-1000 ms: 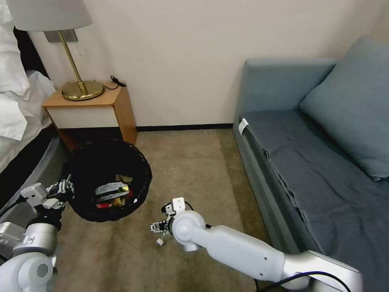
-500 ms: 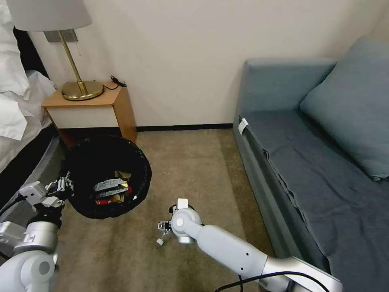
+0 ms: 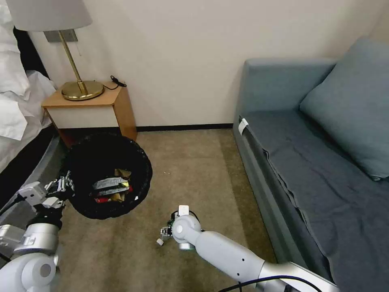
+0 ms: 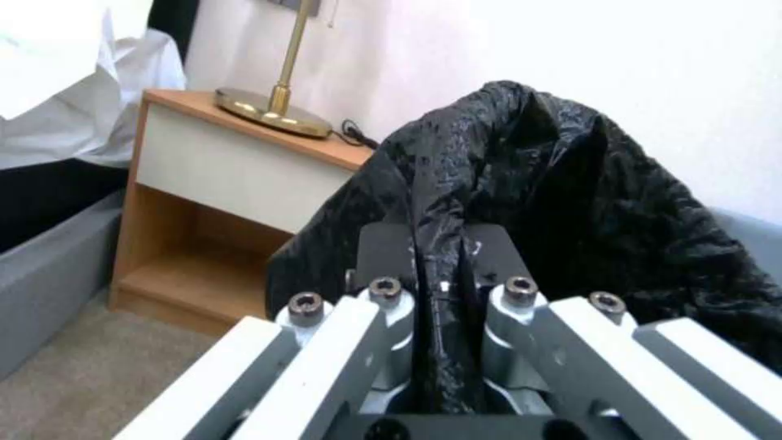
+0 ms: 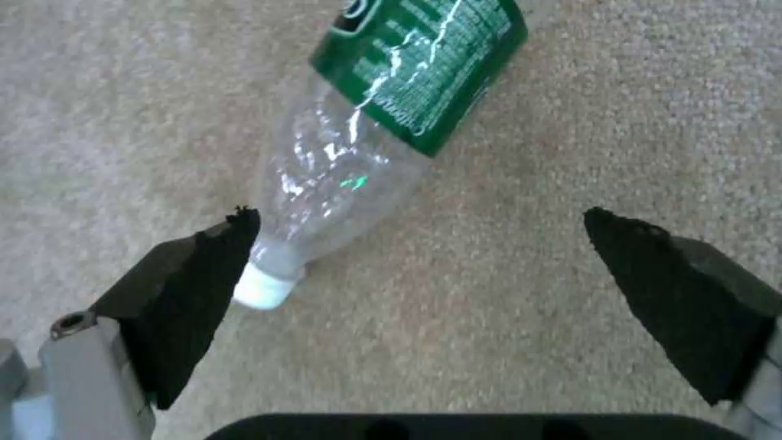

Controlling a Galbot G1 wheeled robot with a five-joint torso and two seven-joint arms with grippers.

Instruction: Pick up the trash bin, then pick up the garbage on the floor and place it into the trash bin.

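Left gripper (image 3: 60, 187) clamps the trash bin (image 3: 108, 176) rim, three pieces inside. Right gripper (image 5: 415, 269), jaws apart, straddles the remaining green-labelled bottle (image 5: 358, 140) on carpet.

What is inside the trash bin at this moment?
Inside the trash bin, held at its rim by the left claw, lie a silvery wrapper, brown paper and something red. Anything beneath that pile is covered.

Bare carpet (image 3: 182, 162) between trash bin (image 3: 109, 178) and sofa (image 3: 283, 162); only bottle (image 5: 350, 153) between spread fingers (image 5: 195, 287).
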